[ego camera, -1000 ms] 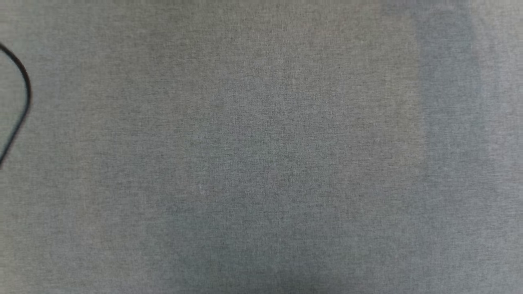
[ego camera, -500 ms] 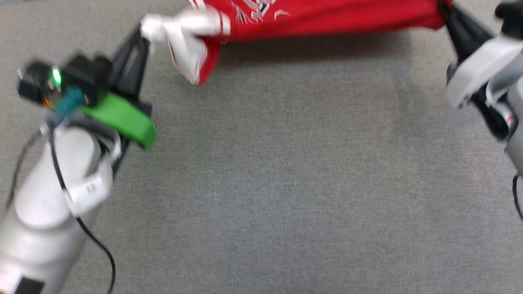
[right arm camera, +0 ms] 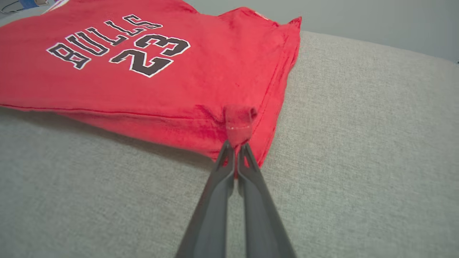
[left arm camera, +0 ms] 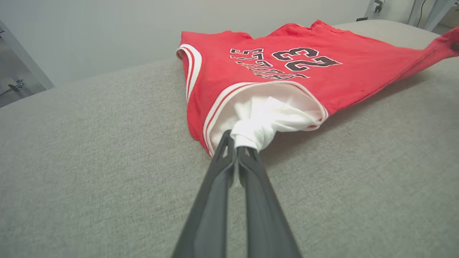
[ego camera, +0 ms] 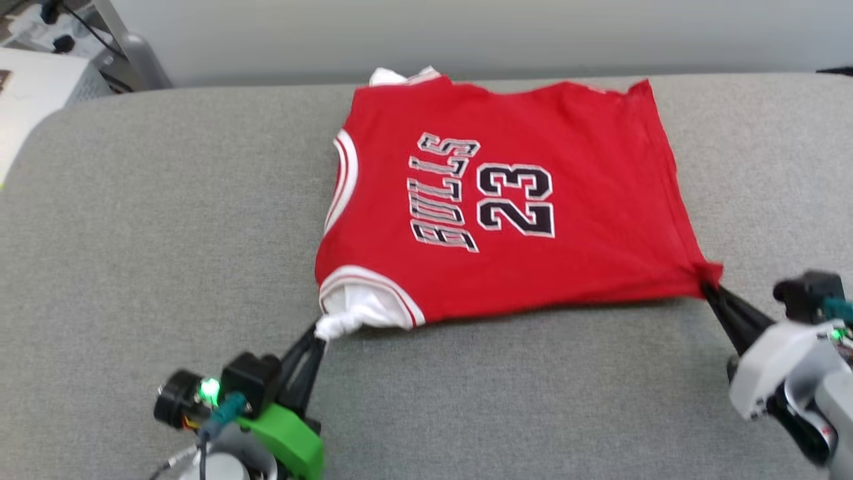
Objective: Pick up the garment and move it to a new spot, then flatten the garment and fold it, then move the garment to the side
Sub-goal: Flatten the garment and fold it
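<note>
- Resting the red Bulls jersey T-shirt [ego camera: 586, 200] front-up on the grey fabric-covered worktop [ego camera: 166, 233], toward the far edge and roughly midway along it, with the striped collar [ego camera: 343, 180] facing the left edge and the hem facing the right.
- Clamping the bunched white near sleeve [ego camera: 353, 317] in the left gripper [ego camera: 320, 332], fingers closed right down on the cloth at the jersey's near-left corner.
- Pinching the near hem corner [ego camera: 710, 273] in the right gripper [ego camera: 708, 288], fingers likewise pressed together on a small red fold.
- Gripping two corners of the same near side, most likely for drawing that edge taut and spreading the body flat without creasing the printed front.
- Coming down toward the worktop with both grippers, probably for dragging the cloth across the surface rather than lifting it clear.
- Holding the near edge slightly off the fabric, casting a thin shadow beneath it in both wrist views.
- Judging this as the flattening step, with folding not yet begun.
- Showing only a white tip of the far sleeve [ego camera: 393, 77] at the far edge, hiding the rest under the red body.
- Cutting off both arms at the bottom and lower-right corner of the head view.
- Being unable to tell whether the back layer is lying smooth underneath.
- Leaving the clutter [ego camera: 40, 73] beyond the far-left corner too blurred for naming.
</note>
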You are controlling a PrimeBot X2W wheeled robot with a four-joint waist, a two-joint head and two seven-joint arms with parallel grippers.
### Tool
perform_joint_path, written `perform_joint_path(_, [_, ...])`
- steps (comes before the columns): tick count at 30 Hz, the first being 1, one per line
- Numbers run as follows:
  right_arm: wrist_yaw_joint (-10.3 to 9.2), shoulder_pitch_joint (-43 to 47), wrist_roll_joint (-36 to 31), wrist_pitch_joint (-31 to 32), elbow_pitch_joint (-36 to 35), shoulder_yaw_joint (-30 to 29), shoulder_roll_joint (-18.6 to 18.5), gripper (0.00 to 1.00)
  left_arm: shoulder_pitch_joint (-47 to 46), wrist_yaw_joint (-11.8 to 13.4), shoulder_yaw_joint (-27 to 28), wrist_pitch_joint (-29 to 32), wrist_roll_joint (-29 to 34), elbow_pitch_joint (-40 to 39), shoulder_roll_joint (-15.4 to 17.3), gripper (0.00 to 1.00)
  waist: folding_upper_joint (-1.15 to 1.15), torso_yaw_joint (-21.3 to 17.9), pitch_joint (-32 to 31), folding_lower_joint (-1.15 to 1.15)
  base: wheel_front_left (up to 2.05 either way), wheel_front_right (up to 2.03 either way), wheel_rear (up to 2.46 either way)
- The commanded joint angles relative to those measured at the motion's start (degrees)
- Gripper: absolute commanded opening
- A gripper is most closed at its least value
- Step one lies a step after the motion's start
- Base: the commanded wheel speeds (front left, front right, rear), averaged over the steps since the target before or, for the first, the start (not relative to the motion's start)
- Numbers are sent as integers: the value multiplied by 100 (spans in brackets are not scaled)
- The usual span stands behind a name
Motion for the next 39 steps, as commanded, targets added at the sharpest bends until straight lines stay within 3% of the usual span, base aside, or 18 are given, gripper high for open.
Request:
perform_joint_path(1, [-4,327,-38,-50,-61,-163,-48,0,221,-40,24,-33,96,46,-78,0,0,76,-240,1,0,0,0])
perform_joint_path(12, [-4,2330,-464,-7,-494,-1202,-48,0,1498,-169,82,-34,221,180,-520,0,0,112,-525,1,0,0,0])
perform_joint_path(21, [-4,3387,-837,349,-1076,-2033,170,0,2148,-225,273,-34,290,100,-616,0,0,192,-600,1,0,0,0])
perform_joint_path(31, [-4,3555,-1132,781,-1917,-2911,457,0,1551,-327,489,-34,685,-185,-512,0,0,212,-516,1,0,0,0])
perform_joint_path(39, [-4,3260,-1107,1304,-2445,-3346,529,0,207,-484,275,-25,786,-141,-171,0,0,153,-199,1,0,0,0])
